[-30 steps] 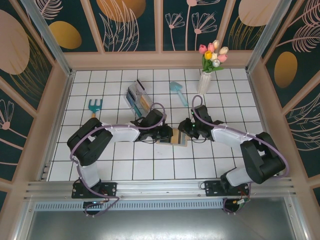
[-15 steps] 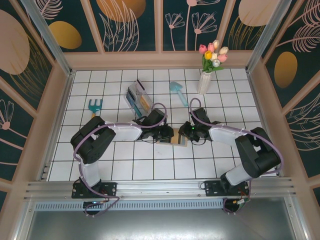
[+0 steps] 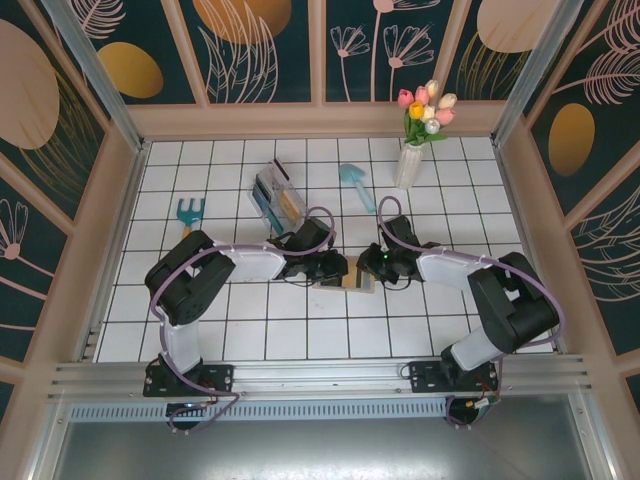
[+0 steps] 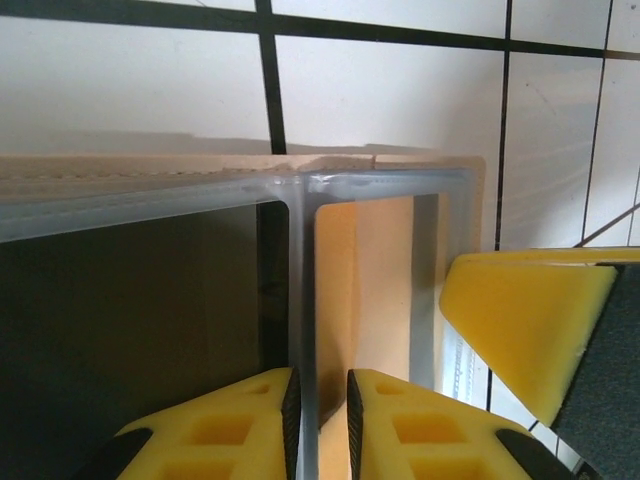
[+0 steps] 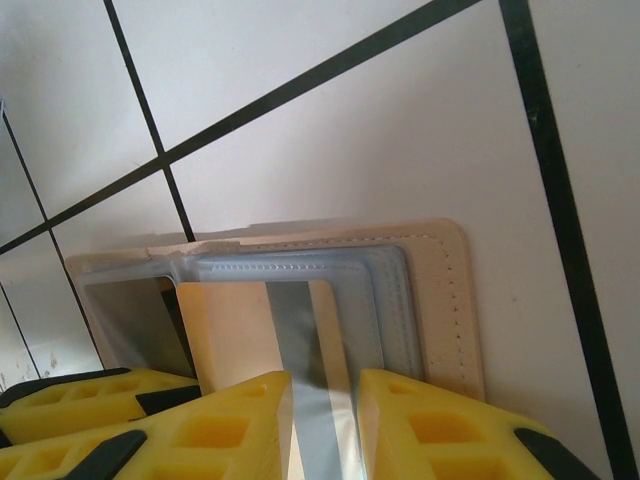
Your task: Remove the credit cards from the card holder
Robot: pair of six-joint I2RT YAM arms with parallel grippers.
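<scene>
The tan card holder (image 3: 330, 283) lies open on the white tiles between both grippers. In the left wrist view its blue-grey frame (image 4: 300, 230) runs into the narrow gap of my left gripper (image 4: 319, 400), whose tips rest over the centre fold. A dark card (image 4: 130, 320) fills the pocket to the left of it. My right gripper (image 5: 325, 420) sits low over the other half (image 5: 445, 300). Its fingers stand slightly apart over the peach card (image 5: 240, 330), and the card's grey stripe passes between them. From above, the left gripper (image 3: 338, 270) and right gripper (image 3: 366, 268) nearly meet.
A clear acrylic rack (image 3: 275, 195) with cards stands behind the left arm. A teal rake (image 3: 189, 212) lies at the left and a teal trowel (image 3: 356, 183) at the back. A white vase of tulips (image 3: 412, 160) stands at the back right. Wooden walls surround the tiles.
The right arm has drawn its elbow in and its gripper has dipped over the card holder. The left arm has shifted slightly right. The card holder has stayed put.
</scene>
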